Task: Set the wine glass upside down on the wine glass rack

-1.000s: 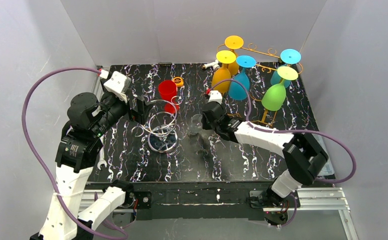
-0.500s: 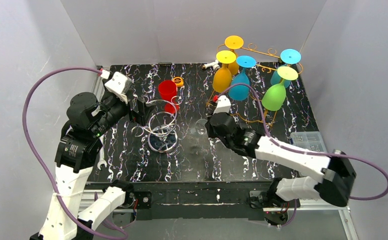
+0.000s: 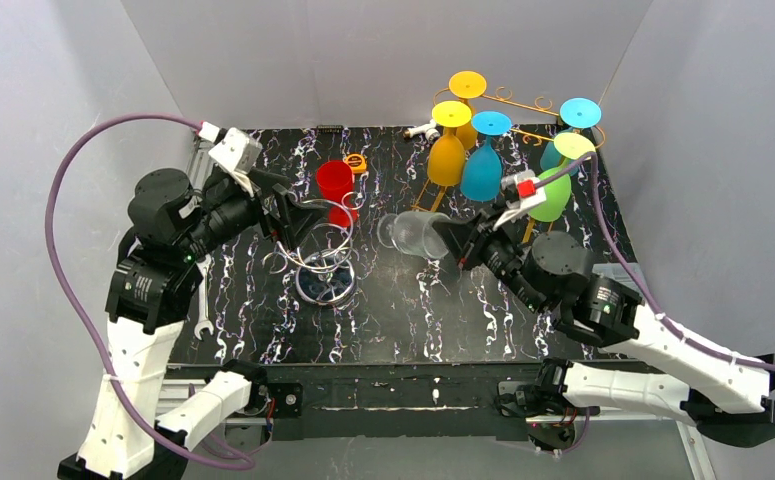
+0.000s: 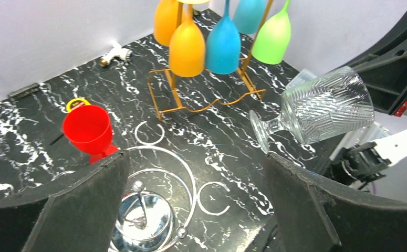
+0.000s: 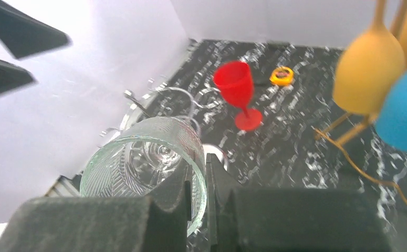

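Top: right gripper [image 3: 445, 238] pinches the clear glass [image 3: 411, 232] at its rim. Glass is on its side, foot pointing left, mid-table [image 3: 263, 330], between the silver rack [image 3: 323, 268] and the gold rack [image 3: 528, 103]. Left gripper [image 3: 303, 215] is spread, holding nothing, over the silver rack's far-left side, near the red glass [image 3: 335, 183].

Left wrist: fingers [image 4: 80, 205] are wide apart, silver rack [image 4: 154, 210] below between them. Clear glass [image 4: 324, 107] is at right, off the table, apart from both racks. Coloured glasses [image 4: 188, 47] hang upside down on the gold rack.

Right wrist: one finger [image 5: 154, 210] is inside the bowl, the other outside, glass wall [image 5: 138, 157] clamped between. Red glass [image 5: 238, 86] stands upright beyond.
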`<move>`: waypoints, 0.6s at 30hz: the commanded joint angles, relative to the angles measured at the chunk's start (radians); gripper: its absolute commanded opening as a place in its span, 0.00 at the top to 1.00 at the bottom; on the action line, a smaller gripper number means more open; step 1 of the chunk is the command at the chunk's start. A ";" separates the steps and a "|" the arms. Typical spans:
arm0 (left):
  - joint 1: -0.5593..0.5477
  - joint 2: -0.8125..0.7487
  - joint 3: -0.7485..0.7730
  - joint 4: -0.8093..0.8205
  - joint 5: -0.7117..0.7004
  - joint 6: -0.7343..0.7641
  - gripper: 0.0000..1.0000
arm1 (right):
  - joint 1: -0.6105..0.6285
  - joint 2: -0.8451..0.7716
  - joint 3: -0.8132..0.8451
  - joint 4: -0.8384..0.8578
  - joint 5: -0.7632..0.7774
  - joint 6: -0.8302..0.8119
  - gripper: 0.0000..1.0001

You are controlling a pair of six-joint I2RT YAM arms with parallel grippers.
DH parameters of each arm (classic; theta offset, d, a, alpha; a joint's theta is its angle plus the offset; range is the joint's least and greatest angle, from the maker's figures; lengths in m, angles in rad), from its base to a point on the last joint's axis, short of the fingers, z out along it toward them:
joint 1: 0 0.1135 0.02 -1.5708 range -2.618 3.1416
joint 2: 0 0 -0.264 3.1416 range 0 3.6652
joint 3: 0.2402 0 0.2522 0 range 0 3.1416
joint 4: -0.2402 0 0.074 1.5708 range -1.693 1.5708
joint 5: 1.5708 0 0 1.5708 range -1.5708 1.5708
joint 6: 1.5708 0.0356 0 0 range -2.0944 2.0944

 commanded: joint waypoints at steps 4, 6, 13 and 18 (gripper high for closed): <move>0.001 0.065 0.128 -0.058 0.111 -0.041 0.02 | 0.005 0.089 0.204 0.251 -0.145 -0.162 0.99; 0.000 0.066 0.137 -0.058 0.130 -0.056 0.02 | 0.005 0.107 0.251 0.260 -0.150 -0.192 0.99; 0.000 0.061 0.103 -0.049 0.226 -0.198 0.04 | 0.005 0.149 0.295 0.344 -0.153 -0.259 0.99; 0.002 0.094 0.092 -0.009 0.240 -0.298 0.08 | 0.005 0.192 0.312 0.411 -0.183 -0.257 0.99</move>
